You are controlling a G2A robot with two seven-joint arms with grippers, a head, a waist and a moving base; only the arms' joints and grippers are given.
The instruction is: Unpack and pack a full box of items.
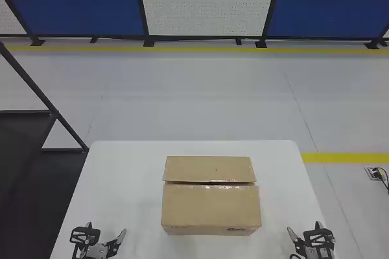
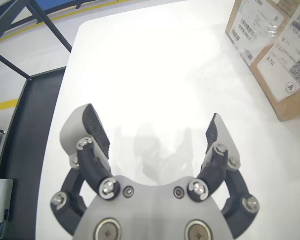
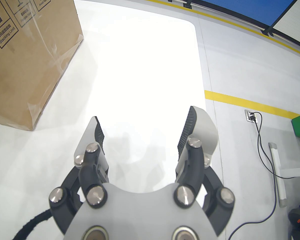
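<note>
While you look down on white worktop (image 1: 117,188), note cardboard box (image 1: 211,204) standing at its middle, top flaps folded shut, seam running across lid. Printed labels cover box side facing left tool (image 2: 152,116); handling symbols mark side facing right tool (image 3: 143,116). Left tool hangs over worktop at robot-side left corner, jaws spread wide, empty. Right tool hangs at robot-side right corner, jaws likewise wide, empty. You see both tools well apart from box.
</note>
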